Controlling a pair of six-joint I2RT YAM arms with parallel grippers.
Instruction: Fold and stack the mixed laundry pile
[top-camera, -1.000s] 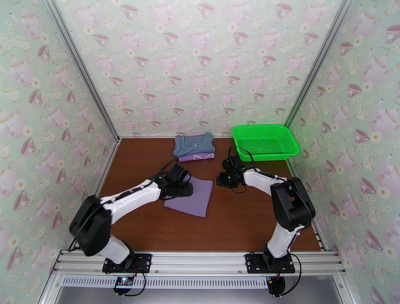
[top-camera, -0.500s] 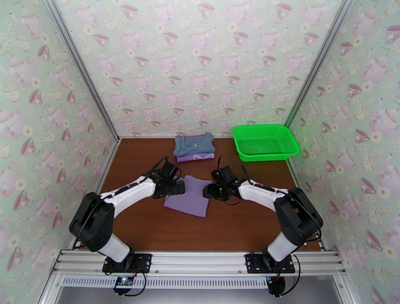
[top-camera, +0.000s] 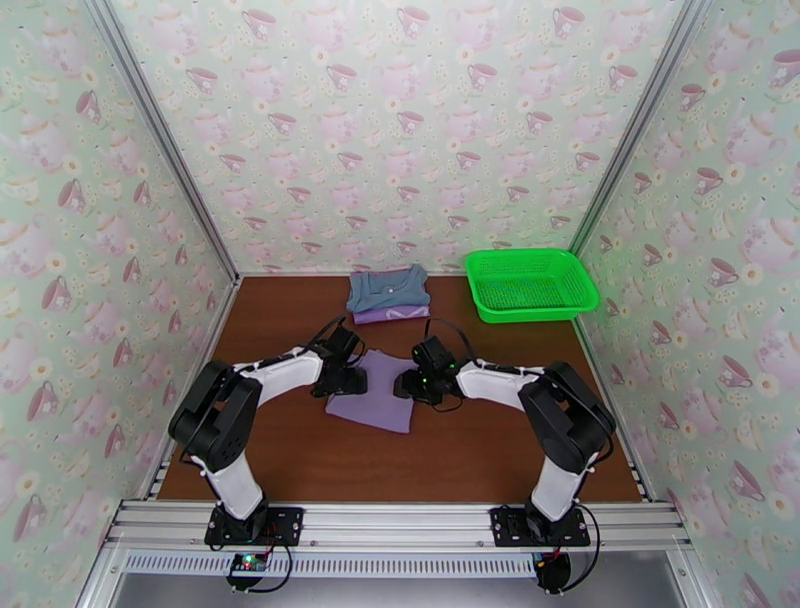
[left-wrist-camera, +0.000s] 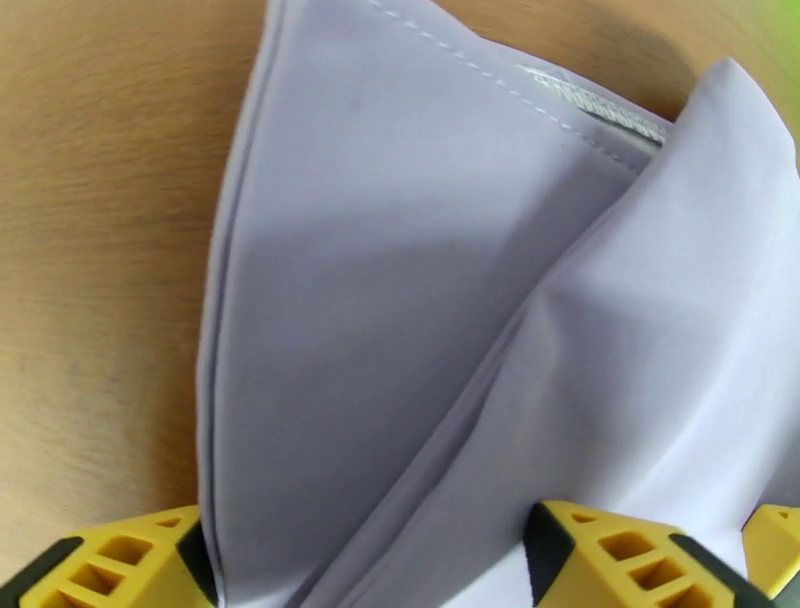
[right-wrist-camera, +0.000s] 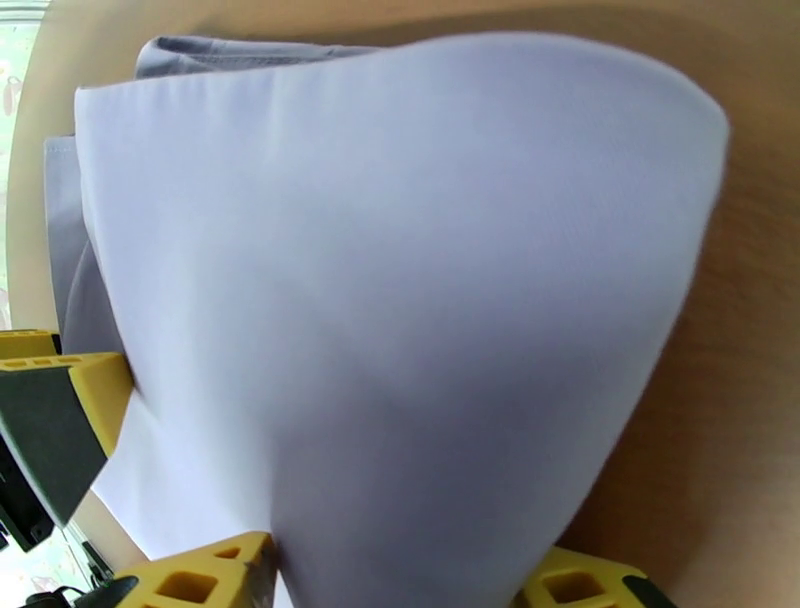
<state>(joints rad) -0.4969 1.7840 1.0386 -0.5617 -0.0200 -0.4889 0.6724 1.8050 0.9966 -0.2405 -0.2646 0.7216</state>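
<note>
Jaws parted, left gripper and right gripper straddle 1 lavender-grey garment of 3.

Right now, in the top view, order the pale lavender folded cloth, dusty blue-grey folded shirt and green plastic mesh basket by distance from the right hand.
1. Pale lavender folded cloth, against the right hand, centre.
2. Dusty blue-grey folded shirt, back, centre.
3. Green plastic mesh basket, back right corner.

The top camera sits high behind the arms and looks down on the whole desk. The two wrist cameras sit very close to the pale lavender-grey cloth, facing it from opposite sides. All three see it.
</note>
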